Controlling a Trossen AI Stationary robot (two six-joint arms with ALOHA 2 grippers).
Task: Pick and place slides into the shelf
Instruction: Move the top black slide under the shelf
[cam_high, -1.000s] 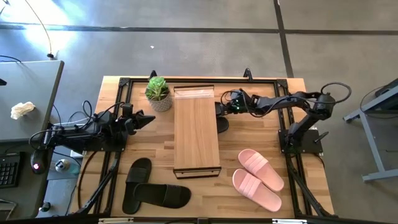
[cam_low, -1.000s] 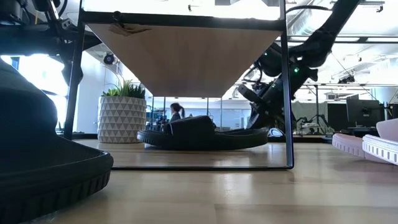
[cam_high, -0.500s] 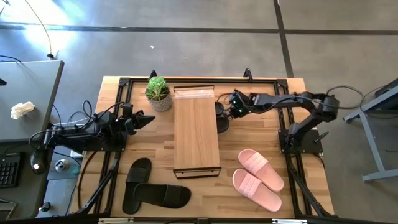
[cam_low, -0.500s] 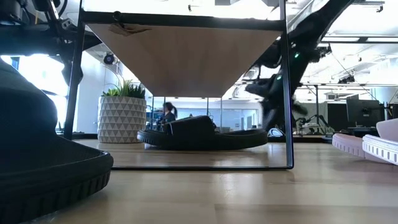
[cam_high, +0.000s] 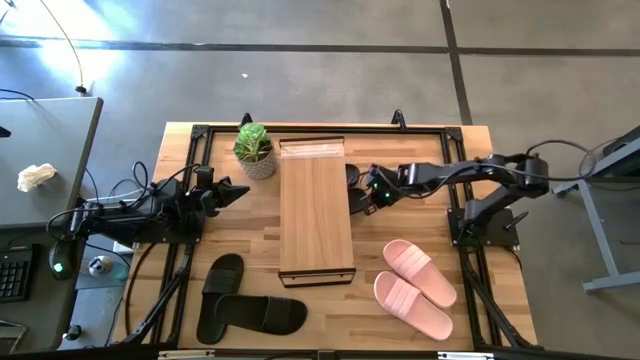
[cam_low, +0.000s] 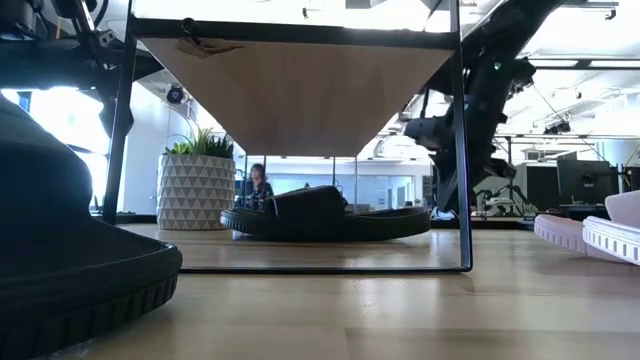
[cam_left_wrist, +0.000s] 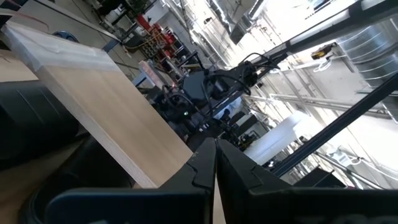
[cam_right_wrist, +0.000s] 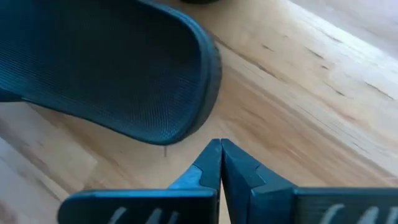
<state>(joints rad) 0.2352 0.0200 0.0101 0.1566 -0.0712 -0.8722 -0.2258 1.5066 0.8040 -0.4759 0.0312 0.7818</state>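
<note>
Under the light-wood shelf (cam_high: 316, 208) you already have two black slides (cam_low: 325, 218) lying on the table, their heel ends poking out by the right gripper (cam_high: 366, 194) — fingers pinched together, holding nothing. You still have two black slides (cam_high: 240, 305) and the pink pair (cam_high: 414, 285) waiting out front. Your left gripper (cam_high: 238, 190) idles beside the potted plant (cam_high: 254, 148), closed and empty.
</note>
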